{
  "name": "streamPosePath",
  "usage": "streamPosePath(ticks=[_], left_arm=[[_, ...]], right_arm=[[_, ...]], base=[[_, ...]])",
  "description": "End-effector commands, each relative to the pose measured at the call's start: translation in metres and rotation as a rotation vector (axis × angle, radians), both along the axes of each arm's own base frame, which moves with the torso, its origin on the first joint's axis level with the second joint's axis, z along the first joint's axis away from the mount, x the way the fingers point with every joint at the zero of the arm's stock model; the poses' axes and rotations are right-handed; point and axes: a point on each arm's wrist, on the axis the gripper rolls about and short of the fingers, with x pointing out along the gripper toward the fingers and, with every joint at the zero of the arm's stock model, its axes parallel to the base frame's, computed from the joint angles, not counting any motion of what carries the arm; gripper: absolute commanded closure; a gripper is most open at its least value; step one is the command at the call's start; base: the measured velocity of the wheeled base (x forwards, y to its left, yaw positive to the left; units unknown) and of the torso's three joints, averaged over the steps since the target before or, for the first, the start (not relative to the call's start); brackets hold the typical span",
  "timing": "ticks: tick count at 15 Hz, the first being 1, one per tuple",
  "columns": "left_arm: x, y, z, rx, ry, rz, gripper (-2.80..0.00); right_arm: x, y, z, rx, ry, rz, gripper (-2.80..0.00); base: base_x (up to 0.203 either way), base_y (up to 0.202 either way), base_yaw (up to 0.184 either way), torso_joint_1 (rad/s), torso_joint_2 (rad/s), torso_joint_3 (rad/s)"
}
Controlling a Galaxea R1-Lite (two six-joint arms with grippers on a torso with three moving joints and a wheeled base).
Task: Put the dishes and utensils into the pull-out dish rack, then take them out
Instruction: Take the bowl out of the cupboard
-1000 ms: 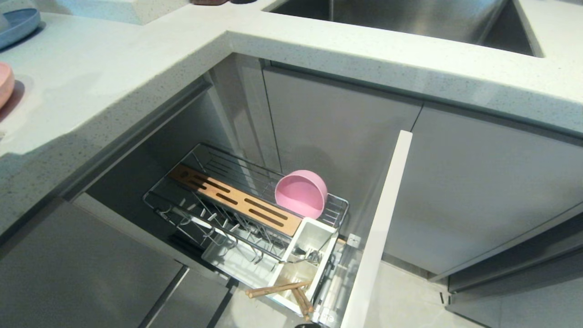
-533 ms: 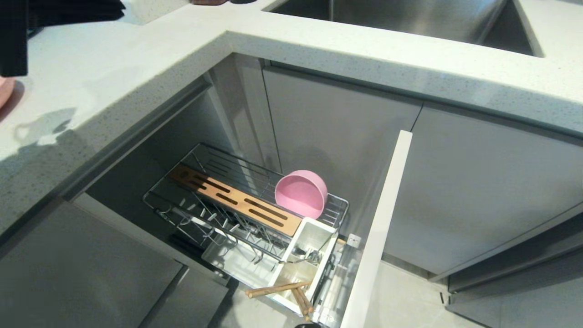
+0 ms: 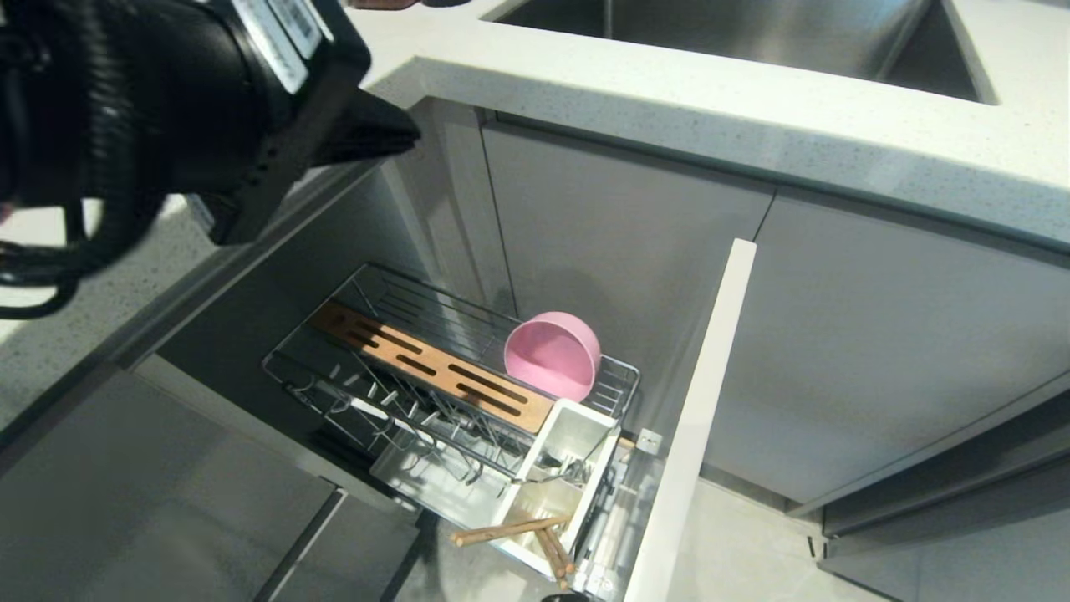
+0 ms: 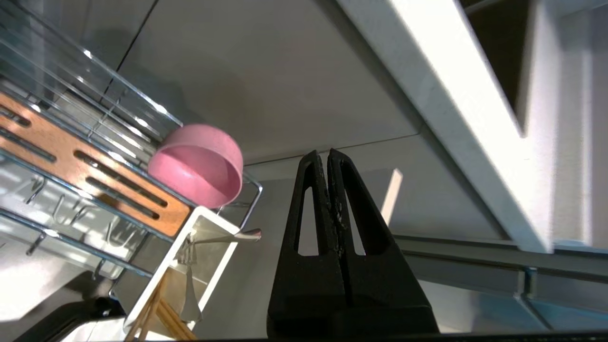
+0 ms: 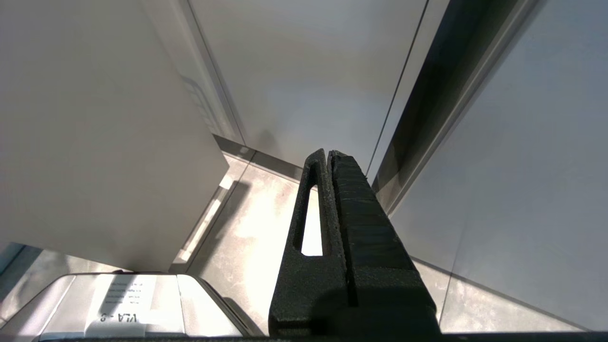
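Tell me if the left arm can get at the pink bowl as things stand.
Probably yes. The bowl sits uncovered at the rack's back corner, nothing above it. The left end effector hangs shut, high above, so it must open first.

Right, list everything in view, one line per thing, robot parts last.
Bowl: one, pink, tilted on its side at the rack's back corner.
Dish rack: one, chrome wire, pulled out of the cabinet.
Wooden board: one, tan, slotted, along the rack.
Utensil caddy: one, white, at the rack's front end.
Fork: one, silver, in the caddy.
Chopsticks: several, light wood, sticking out of the caddy.
Countertop: white speckled, above.
Sink: steel, top.
Left gripper: black, shut, empty, above the rack.
Right gripper: black, shut, empty, near the floor.
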Motion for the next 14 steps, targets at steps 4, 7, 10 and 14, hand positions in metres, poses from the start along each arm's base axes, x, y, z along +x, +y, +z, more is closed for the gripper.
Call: streamPosePath(ticks=[4, 7, 10, 14], left_arm=[[0.009, -0.055, -0.042, 0.110, 0.079, 0.010, 0.00], [0.017, -0.082, -0.069, 0.162, 0.114, 0.041, 0.00], [0.023, -0.095, -0.087, 0.200, 0.151, 0.050, 0.00], [0.042, -0.113, -0.121, 0.267, 0.206, 0.090, -2.80]], right_arm=[[0.000, 0.000, 0.000, 0.001, 0.002, 0.000, 0.00], [0.000, 0.000, 0.000, 0.000, 0.002, 0.000, 0.00], [0.000, 0.000, 0.000, 0.000, 0.001, 0.001, 0.00], [0.000, 0.000, 0.000, 0.001, 0.002, 0.001, 0.00]], base=[[0.000, 0.000, 0.000, 0.000, 0.00, 0.000], [0.000, 0.000, 0.000, 0.000, 0.00, 0.000], [0.000, 0.000, 0.000, 0.000, 0.00, 0.000], [0.000, 0.000, 0.000, 0.000, 0.00, 0.000]])
